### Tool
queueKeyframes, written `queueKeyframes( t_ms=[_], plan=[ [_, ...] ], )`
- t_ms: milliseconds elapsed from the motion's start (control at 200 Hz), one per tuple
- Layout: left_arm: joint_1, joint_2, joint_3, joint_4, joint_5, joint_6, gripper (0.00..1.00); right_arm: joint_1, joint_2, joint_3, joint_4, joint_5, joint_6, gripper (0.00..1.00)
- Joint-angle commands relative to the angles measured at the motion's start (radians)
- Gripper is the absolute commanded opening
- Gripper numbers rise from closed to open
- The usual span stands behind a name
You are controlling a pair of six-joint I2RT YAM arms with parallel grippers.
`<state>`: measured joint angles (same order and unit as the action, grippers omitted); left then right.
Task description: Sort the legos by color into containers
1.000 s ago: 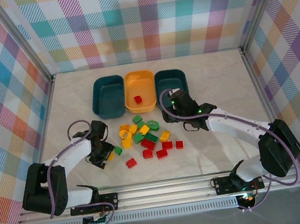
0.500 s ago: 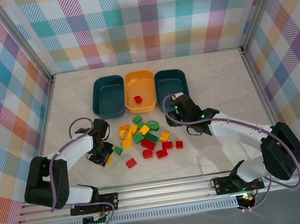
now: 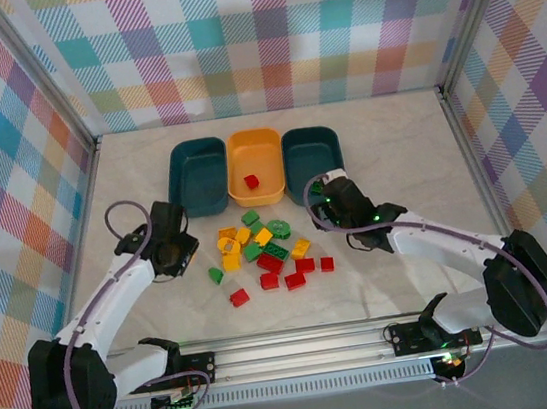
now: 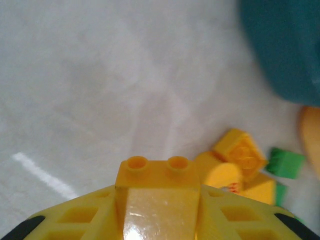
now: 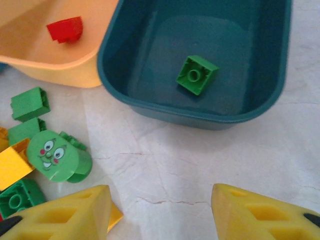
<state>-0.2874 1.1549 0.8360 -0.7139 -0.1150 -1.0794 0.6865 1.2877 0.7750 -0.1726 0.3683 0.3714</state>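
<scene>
My left gripper (image 3: 172, 246) is shut on a yellow brick (image 4: 157, 177), held above the table to the left of the loose legos (image 3: 265, 251). My right gripper (image 3: 333, 212) hovers open and holds nothing; its fingers (image 5: 65, 212) sit near the right teal bin (image 3: 309, 149). A green brick (image 5: 197, 74) lies in that bin (image 5: 245, 45). The orange-yellow bin (image 3: 256, 151) holds one red brick (image 3: 250, 181), and the left teal bin (image 3: 198, 179) has nothing in it. Red, yellow and green bricks lie scattered in front of the bins.
A green brick (image 3: 215, 274) and a red brick (image 3: 238, 297) lie apart at the pile's left front. A round green piece with a face (image 5: 55, 156) sits close to my right gripper's left finger. Metal frame posts and checked walls enclose the table.
The left gripper has lifted a yellow brick off the table left of the pile and moved back. The right gripper has drawn back from the right teal bin.
</scene>
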Motion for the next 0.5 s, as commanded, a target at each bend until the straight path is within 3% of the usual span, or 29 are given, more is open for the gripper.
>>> queueKeyframes(
  t_ms=[0,125,270,495],
  plan=[
    [0.005,0.075,0.130,0.016,-0.035,0.123,0.40,-0.050,-0.053,-0.035,0.030,0.038,0.048,0.55],
    [0.040,0.256,0.286,0.061,-0.006,0.232,0.39,-0.088,-0.084,-0.062,0.045,0.033,0.071,0.56],
    [0.088,0.511,0.472,0.105,0.102,0.336,0.39,-0.105,-0.105,-0.088,0.061,0.064,0.076,0.57],
    [0.106,0.804,0.732,0.041,0.148,0.453,0.41,-0.129,-0.111,-0.095,0.066,0.104,0.054,0.60]
  ],
)
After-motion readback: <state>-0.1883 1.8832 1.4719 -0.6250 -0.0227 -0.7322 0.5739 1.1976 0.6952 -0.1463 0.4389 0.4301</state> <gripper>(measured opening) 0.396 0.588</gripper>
